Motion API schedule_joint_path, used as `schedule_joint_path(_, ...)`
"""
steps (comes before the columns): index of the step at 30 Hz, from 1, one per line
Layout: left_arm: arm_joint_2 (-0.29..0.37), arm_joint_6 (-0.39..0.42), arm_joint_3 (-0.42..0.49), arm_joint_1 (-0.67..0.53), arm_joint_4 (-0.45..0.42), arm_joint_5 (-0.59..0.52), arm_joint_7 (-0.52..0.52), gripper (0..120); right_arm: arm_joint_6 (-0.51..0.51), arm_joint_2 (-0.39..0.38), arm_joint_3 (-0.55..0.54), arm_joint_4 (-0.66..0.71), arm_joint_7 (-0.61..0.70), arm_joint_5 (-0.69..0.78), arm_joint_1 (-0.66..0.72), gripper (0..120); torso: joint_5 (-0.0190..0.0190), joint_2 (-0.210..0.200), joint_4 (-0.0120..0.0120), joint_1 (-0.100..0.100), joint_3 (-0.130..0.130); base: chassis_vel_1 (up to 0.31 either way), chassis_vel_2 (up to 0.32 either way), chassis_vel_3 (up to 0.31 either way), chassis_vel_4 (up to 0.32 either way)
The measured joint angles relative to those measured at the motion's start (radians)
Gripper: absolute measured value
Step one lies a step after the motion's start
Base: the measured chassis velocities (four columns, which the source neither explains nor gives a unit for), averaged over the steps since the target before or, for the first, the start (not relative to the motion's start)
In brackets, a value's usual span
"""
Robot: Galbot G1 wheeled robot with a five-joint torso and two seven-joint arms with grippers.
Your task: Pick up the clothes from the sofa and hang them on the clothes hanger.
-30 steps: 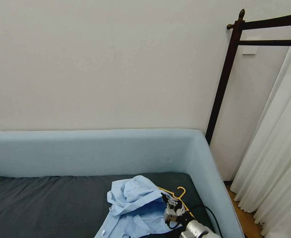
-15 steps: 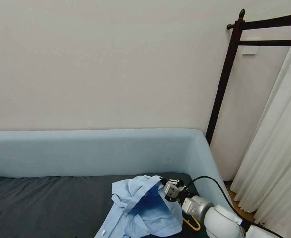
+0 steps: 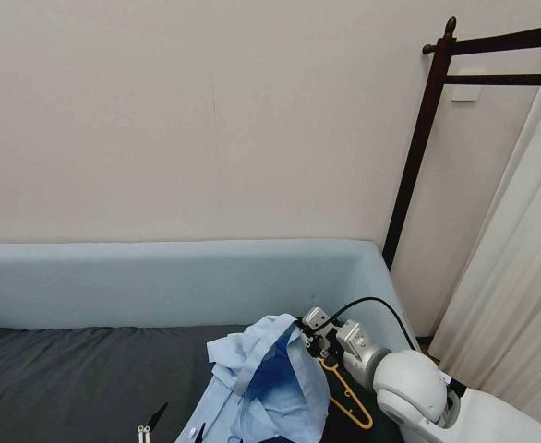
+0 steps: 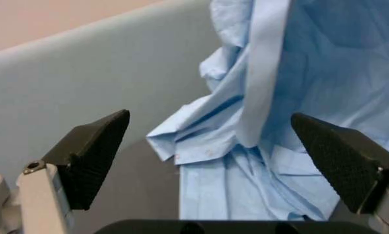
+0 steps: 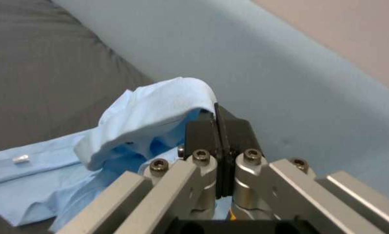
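Note:
A light blue shirt (image 3: 270,374) hangs partly lifted off the dark sofa seat (image 3: 77,378), its lower part still resting on the cushion. My right gripper (image 3: 305,334) is shut on the shirt's upper edge (image 5: 181,92), holding it up near the sofa's right end. A yellow hanger (image 3: 349,399) lies on the seat just below the gripper. My left gripper (image 3: 171,426) sits low at the seat's front, open, its fingertips (image 4: 93,146) spread wide in front of the shirt (image 4: 272,122). The dark wooden clothes rack (image 3: 418,138) stands at the right behind the sofa.
The pale blue sofa back (image 3: 160,281) and right armrest (image 3: 395,341) wall in the seat. A white curtain (image 3: 520,277) hangs at the far right beside the rack. A plain wall (image 3: 206,111) lies behind.
My right gripper has risen with the shirt, pulling it up off the cushion; the yellow hanger lies on the seat below. The left gripper's fingertips have come into view at the bottom.

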Motion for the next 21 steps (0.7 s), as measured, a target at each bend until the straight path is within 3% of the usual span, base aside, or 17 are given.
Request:
schedule_joint_path(6,-0.027,-0.004,0.124,-0.105,0.106,0.033,-0.025,98,-0.036,0.011,0.011,0.003,0.055,0.098,0.016,0,-0.0001,0.0,0.0,0.0,0.0,0.0,0.0,0.0,0.0)
schedule_joint_path(10,-0.102,-0.007,0.193,-0.179,0.218,0.086,-0.062,97,-0.054,0.013,0.015,0.015,0.087,0.164,0.032,0,0.0,0.0,0.0002,0.0,0.0,0.0,0.0,0.0,0.0)
schedule_joint_path(15,-0.18,-0.007,0.223,-0.248,0.338,0.149,-0.135,95,-0.062,0.008,0.033,0.032,0.1,0.195,0.03,0,0.0001,0.0,0.0002,0.0,0.0,0.0,0.0,0.0,0.0)
schedule_joint_path(21,-0.239,-0.008,0.233,-0.3,0.413,0.158,-0.179,94,-0.063,-0.002,0.054,0.038,0.097,0.195,0.006,0,0.0003,0.0,0.0001,0.0,0.0,0.0,0.0,0.0,0.0)
